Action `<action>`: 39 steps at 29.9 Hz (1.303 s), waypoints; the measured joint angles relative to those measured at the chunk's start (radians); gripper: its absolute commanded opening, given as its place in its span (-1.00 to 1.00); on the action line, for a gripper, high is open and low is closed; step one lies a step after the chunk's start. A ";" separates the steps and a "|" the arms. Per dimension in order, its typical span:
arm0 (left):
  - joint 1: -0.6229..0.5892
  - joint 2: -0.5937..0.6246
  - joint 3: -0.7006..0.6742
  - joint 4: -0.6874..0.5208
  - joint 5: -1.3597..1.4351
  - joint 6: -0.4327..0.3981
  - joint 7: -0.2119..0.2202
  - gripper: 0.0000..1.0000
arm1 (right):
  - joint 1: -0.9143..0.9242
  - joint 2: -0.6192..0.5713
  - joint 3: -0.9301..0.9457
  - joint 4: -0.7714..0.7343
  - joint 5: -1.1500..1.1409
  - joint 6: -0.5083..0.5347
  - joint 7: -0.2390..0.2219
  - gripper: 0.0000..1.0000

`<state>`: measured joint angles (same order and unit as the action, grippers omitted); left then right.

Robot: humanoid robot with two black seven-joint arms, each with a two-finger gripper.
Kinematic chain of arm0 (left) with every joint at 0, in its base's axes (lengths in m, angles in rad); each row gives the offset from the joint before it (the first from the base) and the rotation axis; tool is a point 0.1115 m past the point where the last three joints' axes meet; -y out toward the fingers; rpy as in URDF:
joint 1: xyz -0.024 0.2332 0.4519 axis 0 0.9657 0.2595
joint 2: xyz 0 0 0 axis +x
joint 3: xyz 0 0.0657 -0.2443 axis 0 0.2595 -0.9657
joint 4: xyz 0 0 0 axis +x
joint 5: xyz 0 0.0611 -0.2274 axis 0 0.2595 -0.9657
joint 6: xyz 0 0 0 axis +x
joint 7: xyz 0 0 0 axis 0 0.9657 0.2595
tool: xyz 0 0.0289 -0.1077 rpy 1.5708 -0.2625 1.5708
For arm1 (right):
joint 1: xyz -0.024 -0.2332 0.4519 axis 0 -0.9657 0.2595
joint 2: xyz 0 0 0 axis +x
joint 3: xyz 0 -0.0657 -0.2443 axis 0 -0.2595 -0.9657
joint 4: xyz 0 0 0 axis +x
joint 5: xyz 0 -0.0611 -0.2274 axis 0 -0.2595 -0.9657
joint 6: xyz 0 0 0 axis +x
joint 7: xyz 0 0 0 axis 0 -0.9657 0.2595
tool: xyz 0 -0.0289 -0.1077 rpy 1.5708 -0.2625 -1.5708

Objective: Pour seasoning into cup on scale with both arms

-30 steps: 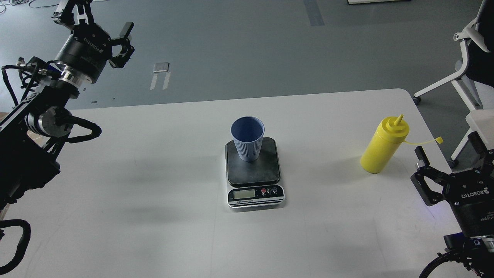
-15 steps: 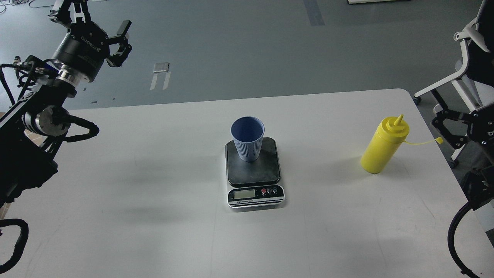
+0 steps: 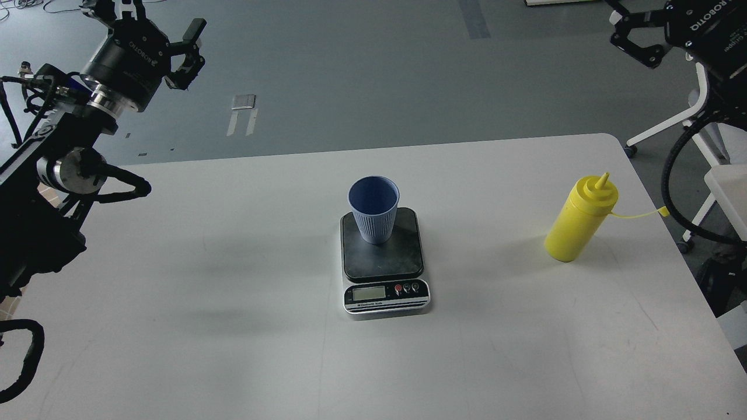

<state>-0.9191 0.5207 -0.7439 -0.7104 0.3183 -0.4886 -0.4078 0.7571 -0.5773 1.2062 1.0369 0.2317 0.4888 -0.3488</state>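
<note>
The light-blue ribbed cup stands upright and looks empty on the dark platform of the small scale at the middle of the white table. The yellow squeeze bottle of seasoning stands on the table at the right, its tethered cap hanging off to the right. My left gripper is open and empty, raised high beyond the table's far left corner. My right gripper is raised at the top right, far above the bottle. Its visible finger is splayed wide; the other is cut off by the frame's top edge.
The white table has a rounded far right corner, and its right edge lies close to the bottle. A white office chair stands on the grey floor right of the table. My right arm's cable hangs beside the table's edge.
My right gripper has risen from low at the table's right front edge to the top right of the view. My left gripper has shifted slightly. Cup, scale and bottle have not moved.
</note>
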 measured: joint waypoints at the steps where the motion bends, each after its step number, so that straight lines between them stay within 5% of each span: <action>1: -0.005 0.000 0.000 0.000 0.003 0.000 0.000 0.95 | 0.040 0.030 -0.025 -0.047 -0.008 0.000 0.000 1.00; 10: -0.014 -0.003 0.000 0.000 0.007 0.000 0.000 0.95 | 0.196 0.287 -0.066 -0.290 -0.230 0.000 0.005 1.00; 39: -0.015 -0.097 -0.025 0.026 0.004 0.000 -0.005 0.95 | 0.232 0.439 -0.065 -0.339 -0.531 0.000 0.007 1.00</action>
<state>-0.9344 0.4234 -0.7693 -0.6840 0.3223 -0.4886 -0.4125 0.9891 -0.1387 1.1408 0.6983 -0.2990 0.4887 -0.3420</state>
